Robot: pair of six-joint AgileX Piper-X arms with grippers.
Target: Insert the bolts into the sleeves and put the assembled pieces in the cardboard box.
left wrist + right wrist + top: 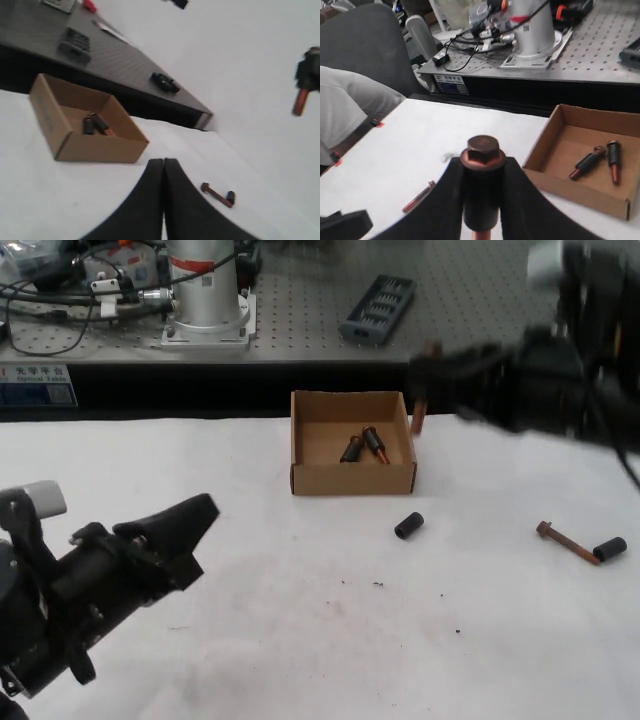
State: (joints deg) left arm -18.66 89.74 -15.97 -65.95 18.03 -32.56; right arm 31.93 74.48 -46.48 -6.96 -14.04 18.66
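One assembled piece [481, 200] is being clamped in the right gripper [482, 172], hexagonal head [482, 149] up and shank pointing down. It is hanging by the far right corner of the cardboard box [352, 478], not yet over its floor.

Judgement: the step in hand is the deposit. Doing it well is calling for three things:
- carrying the piece inward over the open floor
- lowering it below the rim before letting go
- aiming for bare cardboard, so it is neither landing on the contents nor bouncing out

The left gripper [164, 162] is resting on the near left with fingers pressed together, grasping nothing, well apart from the box.

The box is holding two finished pieces [351, 449], the second piece [376, 443] lying just beside the first near the middle.

Outside it, on the white cloth [250, 620], a bare sleeve [408, 525] is lying near the front right corner. A further bolt [558, 534] is lying farther right with a sleeve [610, 548] at its tip; whether that one is inserted is not showing
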